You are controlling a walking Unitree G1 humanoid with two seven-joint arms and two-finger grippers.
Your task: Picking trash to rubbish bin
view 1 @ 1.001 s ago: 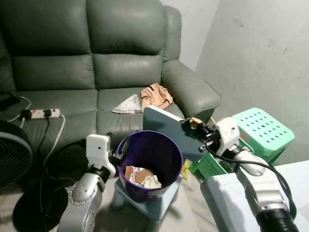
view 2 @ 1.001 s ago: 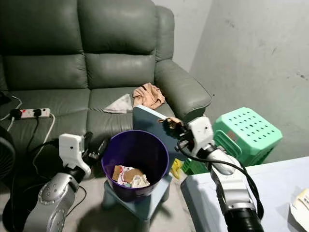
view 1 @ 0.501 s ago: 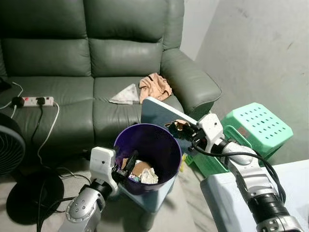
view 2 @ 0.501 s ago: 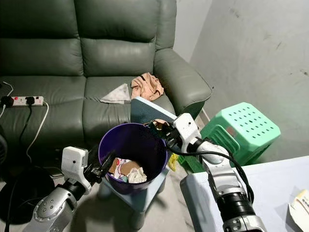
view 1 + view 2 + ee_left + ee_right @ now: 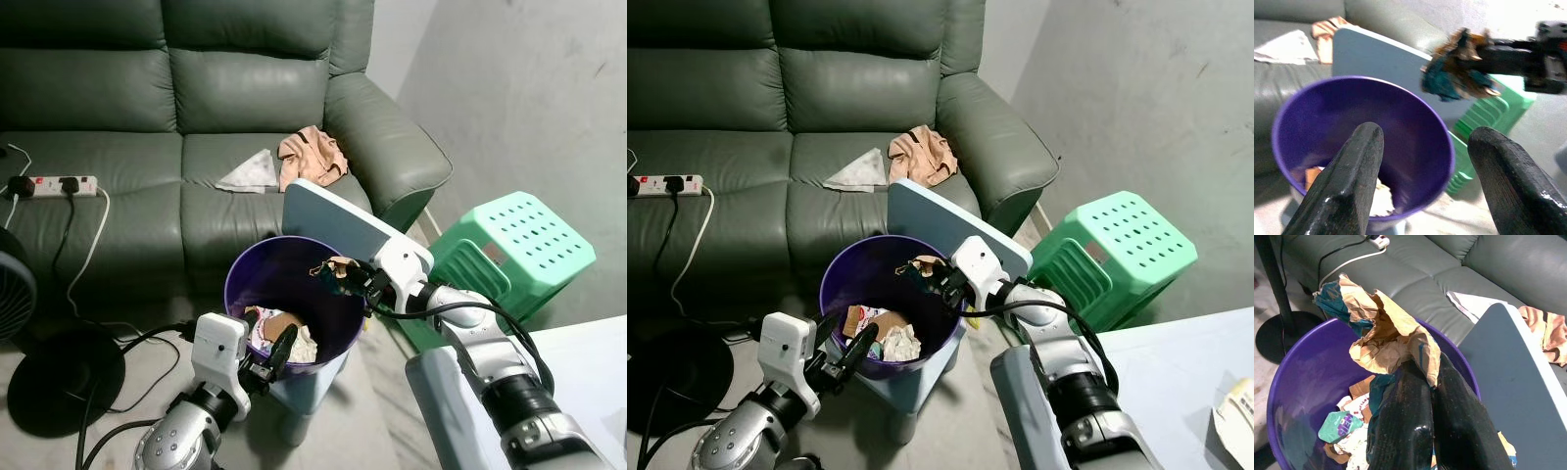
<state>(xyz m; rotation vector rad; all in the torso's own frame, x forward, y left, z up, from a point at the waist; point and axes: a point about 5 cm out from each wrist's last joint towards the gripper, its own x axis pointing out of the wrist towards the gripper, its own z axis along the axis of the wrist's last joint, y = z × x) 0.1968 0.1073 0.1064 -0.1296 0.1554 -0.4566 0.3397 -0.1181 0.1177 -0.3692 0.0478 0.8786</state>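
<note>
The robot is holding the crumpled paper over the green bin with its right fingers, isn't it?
Not quite: the bin is purple, not green. In the right wrist view the right gripper is shut on the crumpled paper and holds it over the purple bin, which already has trash inside. The green thing is a stool standing beside the bin.

Soft, even indoor light fills the room, with no harsh glare. The white table top at the lower right is the brightest area; the green sofa (image 5: 196,98) at the far left is dimmer, with gentle sheen on its cushions. Both head views are sharp. Inside the purple bin (image 5: 294,294) the near wall sits in shade. In the left wrist view, the close black fingers (image 5: 1344,191) are sharp, the right gripper and its paper are blurred, and the background looks washed out.
</note>
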